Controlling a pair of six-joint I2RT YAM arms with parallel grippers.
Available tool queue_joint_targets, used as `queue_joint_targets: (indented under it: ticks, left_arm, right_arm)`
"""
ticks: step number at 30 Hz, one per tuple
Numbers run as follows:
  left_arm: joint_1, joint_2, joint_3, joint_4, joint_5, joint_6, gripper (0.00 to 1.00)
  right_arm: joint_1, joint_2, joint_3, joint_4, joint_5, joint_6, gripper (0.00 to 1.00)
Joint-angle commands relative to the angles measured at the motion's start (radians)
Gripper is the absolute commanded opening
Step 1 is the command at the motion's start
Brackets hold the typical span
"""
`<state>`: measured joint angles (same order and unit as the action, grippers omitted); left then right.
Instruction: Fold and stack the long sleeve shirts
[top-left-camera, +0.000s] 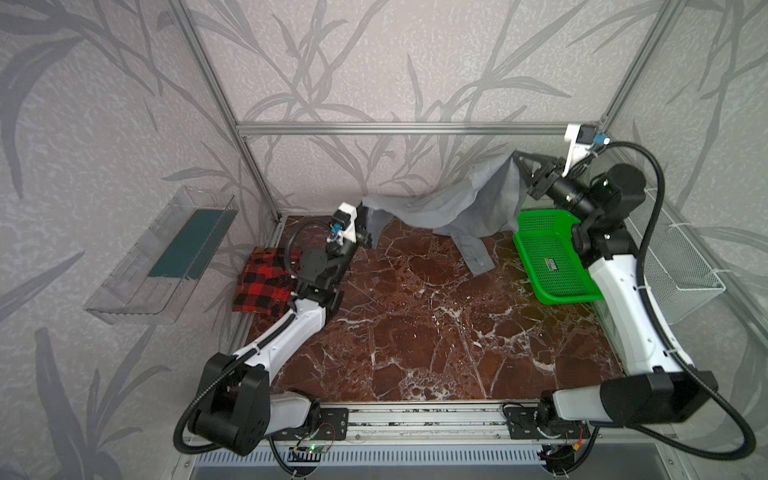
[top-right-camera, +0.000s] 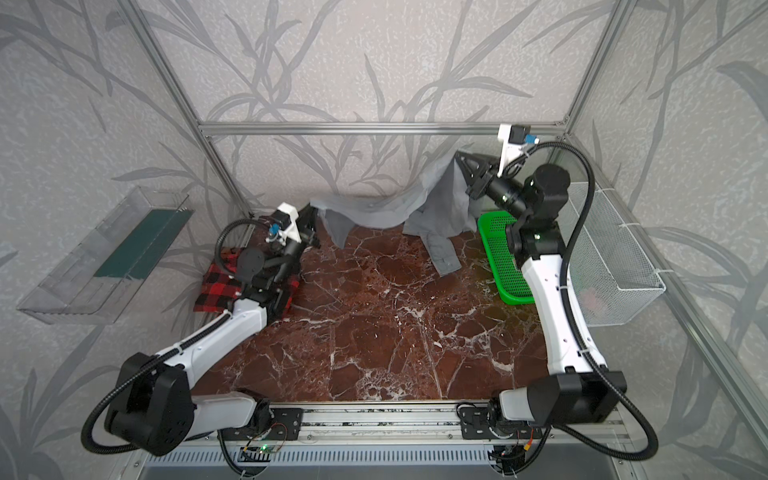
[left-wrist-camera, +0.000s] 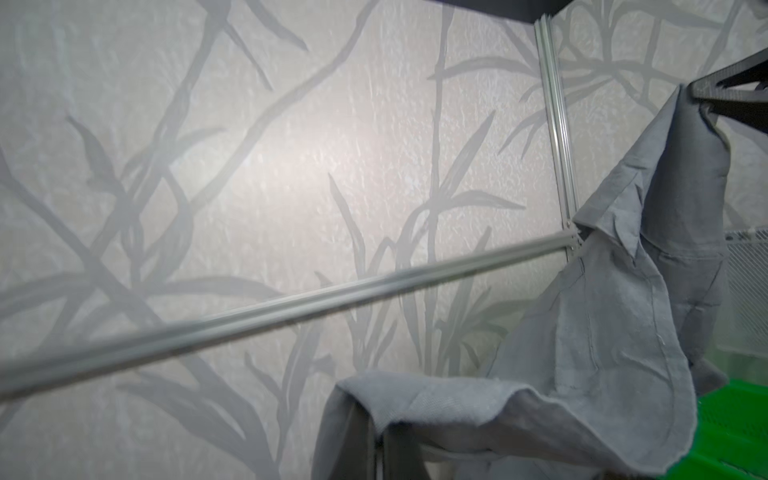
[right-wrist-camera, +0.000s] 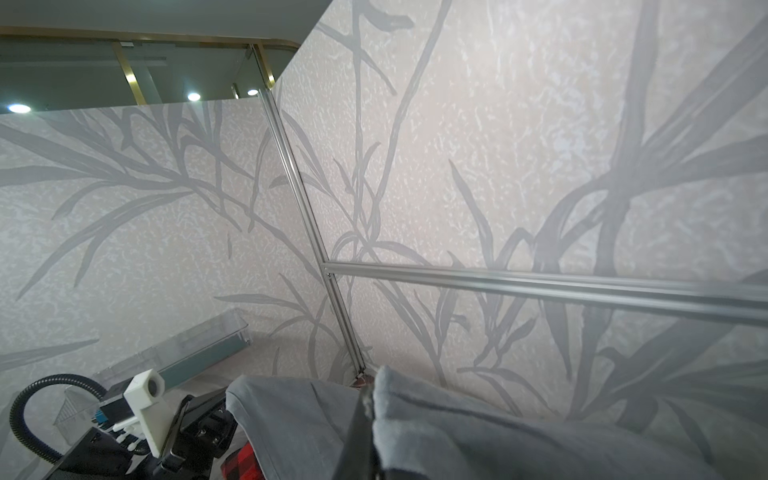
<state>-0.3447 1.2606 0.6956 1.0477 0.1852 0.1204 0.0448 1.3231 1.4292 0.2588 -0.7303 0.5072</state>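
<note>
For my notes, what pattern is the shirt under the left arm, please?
Red-and-black buffalo plaid shirt; clearest in a top view.

green basket (top-left-camera: 540, 245): on marble table (top-left-camera: 415, 324) | wire basket (top-left-camera: 685, 270): far right | clear bin (top-left-camera: 124, 291): far left

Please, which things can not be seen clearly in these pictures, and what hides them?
- Plaid shirt: in both top views the left arm covers part of it.
- Left gripper: in both top views its tips are buried in the gray shirt it holds.
- Wire basket: in a top view a pinkish thing inside, too blurred to name.
- Gray shirt: cut off by the picture edge in both wrist views.
</note>
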Motion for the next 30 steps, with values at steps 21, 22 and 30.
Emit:
queue_joint_targets:
  ticks: [21, 22, 30]
  left_arm:
    - [-0.765, -0.853, -0.622, -0.715, -0.85, -0.162, 0.17]
    - [-0.775, -0.939, -0.606, -0.827, -0.869, -0.184, 0.21]
    - [-0.866, -1.005, -0.472, -1.058, -1.005, -0.216, 0.54]
  right_arm:
    - [0.323, -0.738, -0.678, -1.105, 0.36, -0.091, 0.0]
    - [0.335, -0.752, -0.698, -1.114, 0.343, -0.07, 0.0]
    - [0.512, -0.737, -0.734, -1.151, 0.505, 0.013, 0.0]
